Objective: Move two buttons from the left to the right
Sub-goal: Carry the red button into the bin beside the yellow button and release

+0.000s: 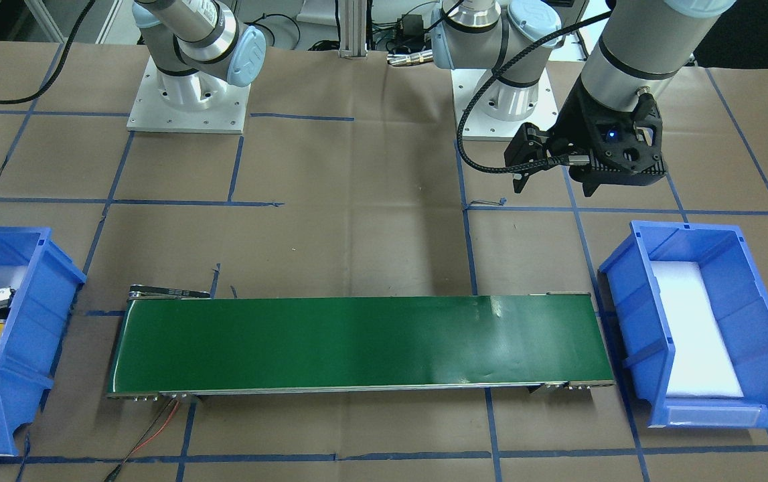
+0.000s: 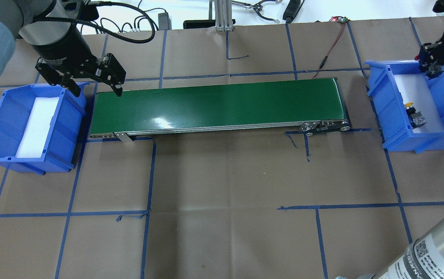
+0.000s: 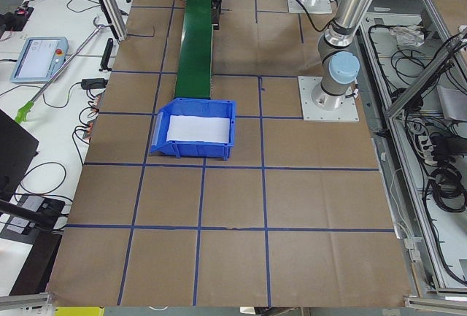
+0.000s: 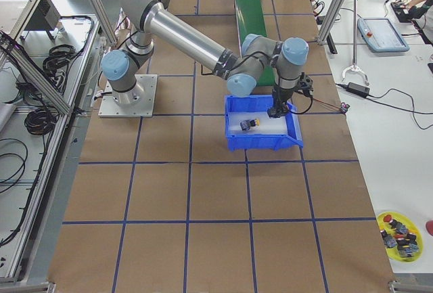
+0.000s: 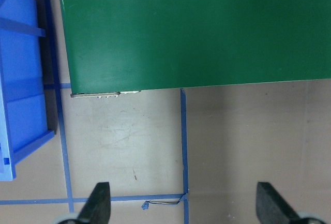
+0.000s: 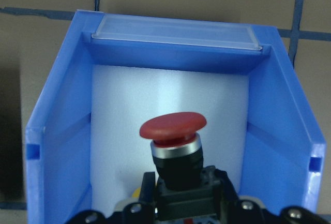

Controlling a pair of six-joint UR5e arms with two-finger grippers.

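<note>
- Red button sits clamped in the right gripper. The fingers pinch its black body from both sides, and the mushroom cap sticks out past the fingertips.
- Straight beyond that gripper lies the white foam pad lining a blue bin. The gripper hangs over the bin's far end, the end away from the robot. The button hangs well clear of the pad.
- Behind the right gripper, toward the robot's side of the same bin, the yellow button lies on its side on the pad, well apart from the fingers.
- The left gripper hangs released, its two fingers spread wide apart above the brown paper of the table.
- Just ahead of those fingertips is the end of the green conveyor belt.
- Off to one side of the left gripper, close by, stands a second blue bin with a white pad inside.
</note>
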